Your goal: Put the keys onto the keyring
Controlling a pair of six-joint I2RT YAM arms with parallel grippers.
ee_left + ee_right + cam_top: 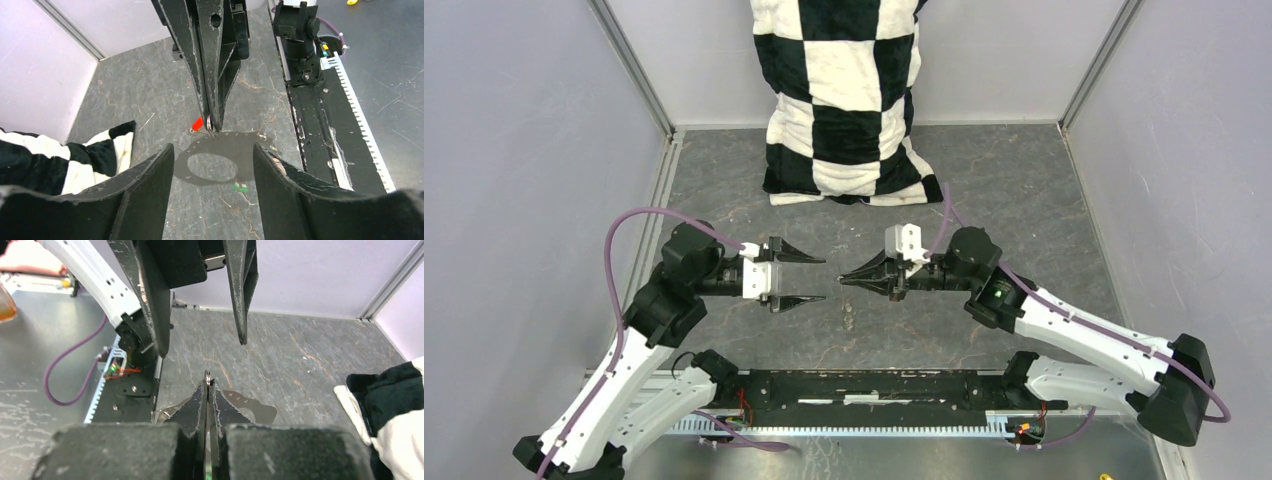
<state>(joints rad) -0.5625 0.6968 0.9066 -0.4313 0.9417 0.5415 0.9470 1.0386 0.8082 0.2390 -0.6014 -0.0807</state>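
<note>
My right gripper (844, 280) is shut on a thin silvery metal ring, the keyring (206, 376), which sticks out edge-on past its tips. It holds the ring above the grey table. In the left wrist view the ring (210, 124) shows at the shut right gripper (212, 128), with the red key head (198, 123) on the table beyond it. A small green piece, seemingly the green key (241, 187), lies on the table under the right gripper's shadow. My left gripper (822, 278) is open and empty. It faces the right gripper's tips, a short gap away.
A black-and-white checkered cloth (849, 100) lies at the back centre against the wall. Pale walls close in the table (1024, 200) on three sides. The black base rail (864, 390) runs along the near edge.
</note>
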